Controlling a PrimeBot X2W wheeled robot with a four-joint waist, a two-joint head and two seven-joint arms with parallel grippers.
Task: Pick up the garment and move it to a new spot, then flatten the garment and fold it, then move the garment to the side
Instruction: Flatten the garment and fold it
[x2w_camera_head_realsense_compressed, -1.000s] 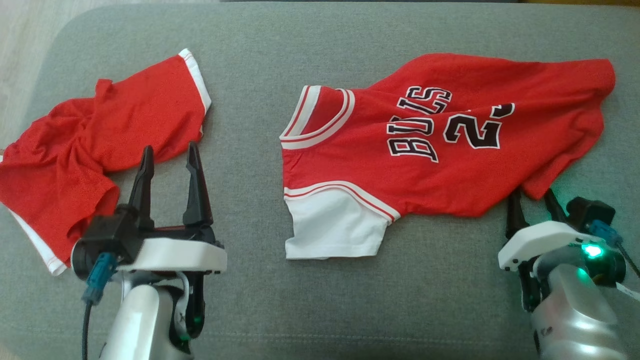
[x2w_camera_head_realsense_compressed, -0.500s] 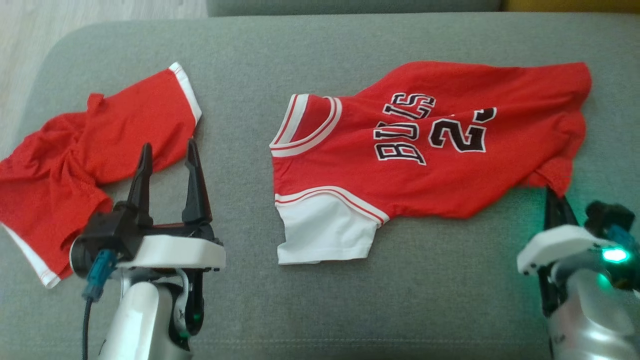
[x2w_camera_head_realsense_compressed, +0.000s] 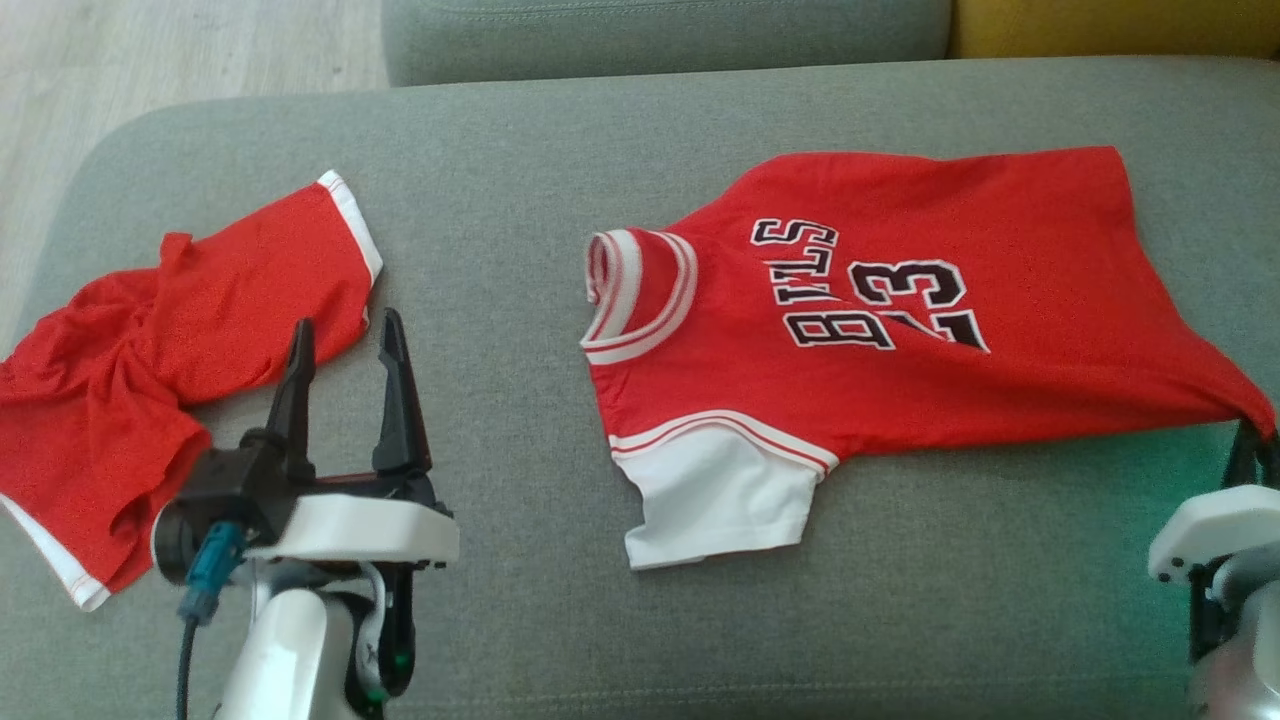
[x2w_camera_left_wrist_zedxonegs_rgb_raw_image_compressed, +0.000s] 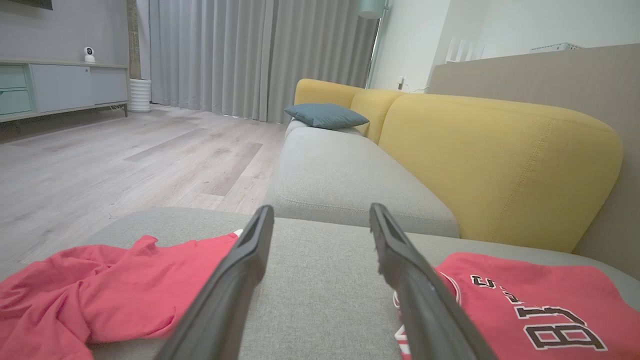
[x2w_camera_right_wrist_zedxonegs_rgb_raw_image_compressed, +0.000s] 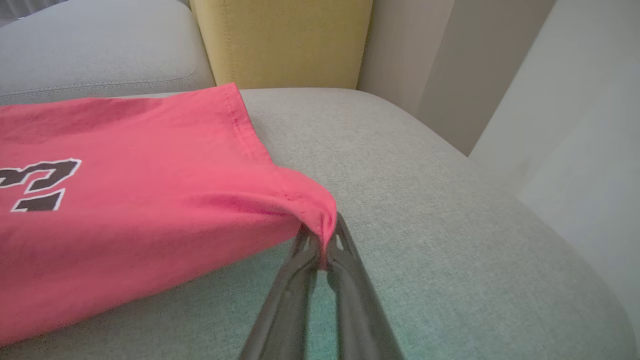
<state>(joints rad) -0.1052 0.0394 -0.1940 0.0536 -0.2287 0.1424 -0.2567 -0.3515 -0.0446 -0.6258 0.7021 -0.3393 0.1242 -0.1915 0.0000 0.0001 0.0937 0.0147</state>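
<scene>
right wrist view: the right gripper (x2w_camera_right_wrist_zedxonegs_rgb_raw_image_compressed: 322, 245) is pinched tight on a corner of the red jersey (x2w_camera_right_wrist_zedxonegs_rgb_raw_image_compressed: 125, 200), near the right edge of the grey seat (x2w_camera_right_wrist_zedxonegs_rgb_raw_image_compressed: 450, 225); the corner seems lifted a little. the left gripper (x2w_camera_head_realsense_compressed: 345, 345) has its fingers apart, empty.

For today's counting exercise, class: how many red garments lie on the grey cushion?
2. The jersey lies right of centre, its corner pinched by the right gripper; the shorts lie at the left end. None seems hidden.
</scene>
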